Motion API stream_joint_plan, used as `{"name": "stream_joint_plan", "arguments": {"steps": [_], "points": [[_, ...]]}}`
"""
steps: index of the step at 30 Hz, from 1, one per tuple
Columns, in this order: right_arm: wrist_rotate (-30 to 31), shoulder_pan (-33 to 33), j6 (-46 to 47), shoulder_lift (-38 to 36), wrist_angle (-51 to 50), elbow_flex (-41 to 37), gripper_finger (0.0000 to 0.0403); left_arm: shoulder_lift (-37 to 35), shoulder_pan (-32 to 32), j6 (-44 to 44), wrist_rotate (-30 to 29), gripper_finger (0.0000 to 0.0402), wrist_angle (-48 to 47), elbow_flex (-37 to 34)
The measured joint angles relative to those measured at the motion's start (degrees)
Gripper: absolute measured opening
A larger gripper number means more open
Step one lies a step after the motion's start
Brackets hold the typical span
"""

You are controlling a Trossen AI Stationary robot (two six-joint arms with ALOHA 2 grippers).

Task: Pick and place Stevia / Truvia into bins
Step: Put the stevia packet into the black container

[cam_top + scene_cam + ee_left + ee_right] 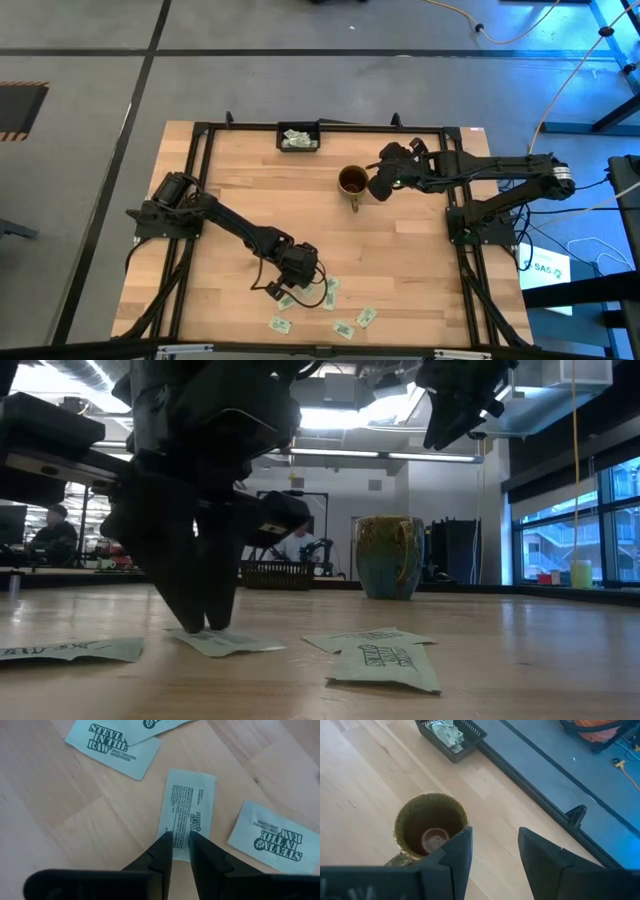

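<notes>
Several white-and-green Stevia sachets lie flat on the wooden table near its front edge. My left gripper points steeply down onto one of them, with a narrow gap between its fingertips. The brown-gold mug stands at the table's middle back. My right gripper hangs open in the air just right of the mug, with nothing between its fingers. The black tray sits at the far edge with sachets in it. My left gripper has both fingertips down on the sachet's near short end, a strip of the paper showing in the gap. The fingers come from above, slanting, in line with the sachet's length. The sachet lies flat on the table.
More sachets lie close around the left gripper, with others toward the front right. A dark frame runs around the tabletop. In the low view, people sit in the room behind the table.
</notes>
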Motion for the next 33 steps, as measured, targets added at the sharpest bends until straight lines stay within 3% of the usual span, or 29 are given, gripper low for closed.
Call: {"name": "stream_joint_plan", "arguments": {"steps": [9,14,22,33], "points": [[0.00,0.00,-0.02,0.00,0.02,0.00,0.0162,0.11,-0.11,0.03,-3.10,0.0052,-1.40,-0.06],[0.00,0.00,-0.02,0.00,0.02,0.00,0.0162,0.11,0.06,0.00,-6.47,0.0026,-2.55,-0.07],[-0.02,0.00,-0.02,0.00,0.00,0.00,0.0162,-0.04,1.01,-0.25,-6.80,0.0004,-3.29,-0.13],[-0.04,0.00,0.02,-0.02,-0.37,0.00,0.0162,-9.33,7.50,0.00,-7.66,0.0002,-9.92,-0.50]]}}
